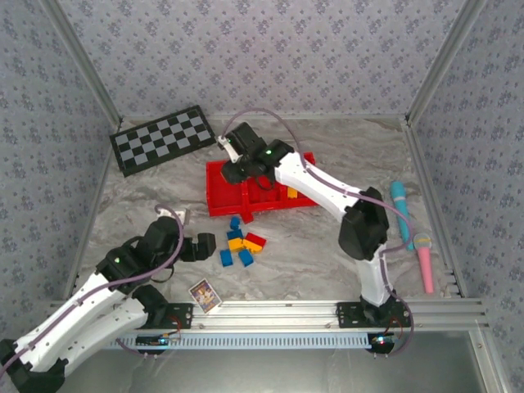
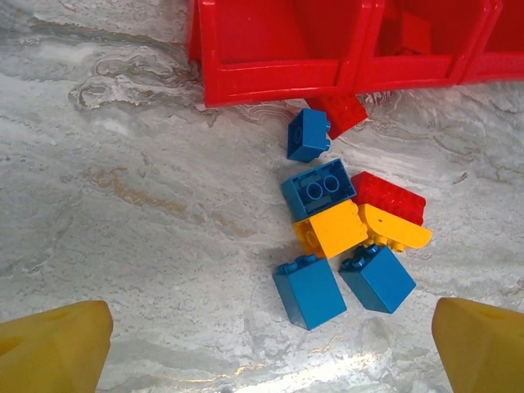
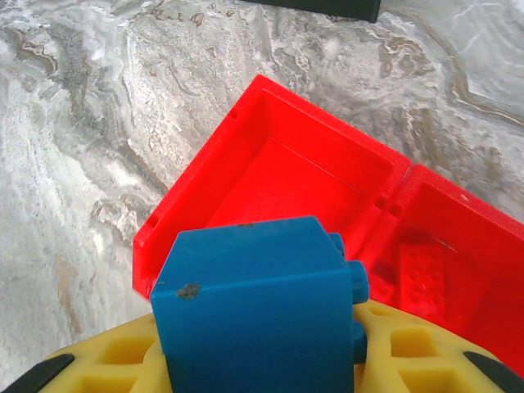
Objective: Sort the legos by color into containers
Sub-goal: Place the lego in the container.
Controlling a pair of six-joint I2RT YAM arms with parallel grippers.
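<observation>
**Blue lego held over the tray's end compartment**

The grey marbled counter (image 1: 327, 237) carries everything. The largest thing on it is the bright red tray (image 1: 219, 195), lying across the middle with its three containers side by side. Behind it and to the left, a black-and-white checkerboard (image 1: 162, 139) lies flat, apart from the tray.

The right tool (image 1: 232, 170) hangs above the tray's left-end container, pinching a blue lego (image 3: 254, 311) between its yellow pads (image 3: 123, 352). The left tool (image 2: 268, 348) is spread wide and grips nothing. It is well above the counter, just short of the loose bricks.

At the counter's right edge lie a teal microphone toy (image 1: 401, 213) and a pink one (image 1: 426, 262), well away from the tray. A small picture card (image 1: 205, 295) lies near the front rail.

The loose legos sit clustered just in front of the tray:
- one blue brick (image 2: 309, 133) and one red brick (image 2: 344, 110) close to the tray's front wall
- a blue brick with its underside up (image 2: 319, 188)
- a red brick (image 2: 389, 196)
- an orange-yellow brick (image 2: 336, 229) with a yellow flat piece (image 2: 397, 228) beside it
- two more blue bricks (image 2: 309, 291) (image 2: 378, 278) nearest the left tool

Inside the tray, a red lego (image 3: 422, 278) lies in the middle container and a yellow one (image 1: 291, 193) lies toward the right end.
</observation>
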